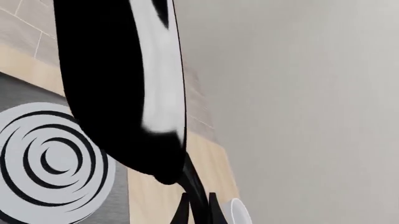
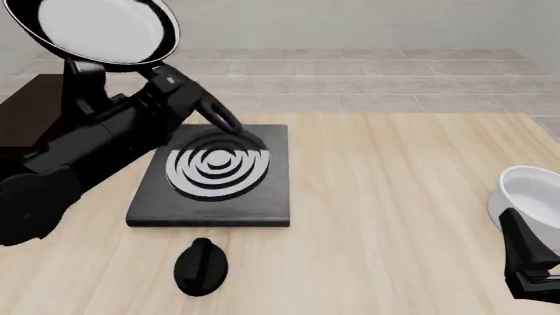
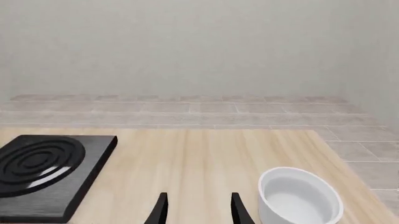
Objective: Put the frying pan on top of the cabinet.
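Nearest, the right gripper (image 3: 196, 207) idles with fingers parted beside a smooth white bowl (image 2: 529, 191); beyond a rounded black knob (image 2: 201, 264) and ringed stove slab (image 2: 214, 177), the left gripper (image 1: 196, 210) clasps the glossy frying pan (image 2: 98, 29), tilted above the dark cabinet (image 2: 31, 108).

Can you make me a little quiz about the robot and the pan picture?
1. True or false: the frying pan is lying flat on the stove slab.
2. Which tool holds the pan: left or right?
3. What white thing sits beside the right tool?

Key:
1. False; it is up in the air, tilted, near the cabinet.
2. The left tool, by the handle.
3. The white bowl.
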{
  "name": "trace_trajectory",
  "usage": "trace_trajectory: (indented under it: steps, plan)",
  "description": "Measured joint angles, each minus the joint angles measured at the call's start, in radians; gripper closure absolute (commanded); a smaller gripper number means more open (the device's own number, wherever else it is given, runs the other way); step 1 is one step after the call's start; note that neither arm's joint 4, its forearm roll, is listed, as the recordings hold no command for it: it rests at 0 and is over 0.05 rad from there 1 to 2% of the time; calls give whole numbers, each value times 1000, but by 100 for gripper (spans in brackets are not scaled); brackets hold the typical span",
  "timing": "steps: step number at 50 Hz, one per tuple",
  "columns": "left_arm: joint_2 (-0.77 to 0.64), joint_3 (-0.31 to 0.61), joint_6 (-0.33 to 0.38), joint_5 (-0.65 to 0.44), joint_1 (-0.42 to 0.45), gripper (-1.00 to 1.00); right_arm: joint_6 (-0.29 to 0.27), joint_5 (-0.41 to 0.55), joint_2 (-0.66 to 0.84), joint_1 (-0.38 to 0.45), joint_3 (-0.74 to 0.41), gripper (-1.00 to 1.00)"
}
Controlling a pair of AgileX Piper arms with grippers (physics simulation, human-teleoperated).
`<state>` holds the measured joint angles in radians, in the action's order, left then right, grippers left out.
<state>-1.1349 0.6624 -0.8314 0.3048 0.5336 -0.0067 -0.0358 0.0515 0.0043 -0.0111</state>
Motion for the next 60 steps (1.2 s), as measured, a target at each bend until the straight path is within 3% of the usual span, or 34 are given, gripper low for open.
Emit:
trace_trajectory:
  steps: [22, 60]
  plan:
    - [109, -75, -84, 22, -166, 100, -15, 4, 8, 5, -7, -100]
    - [-27, -137, -237, 238, -352, 100, -28, -38, 49, 9, 1, -100]
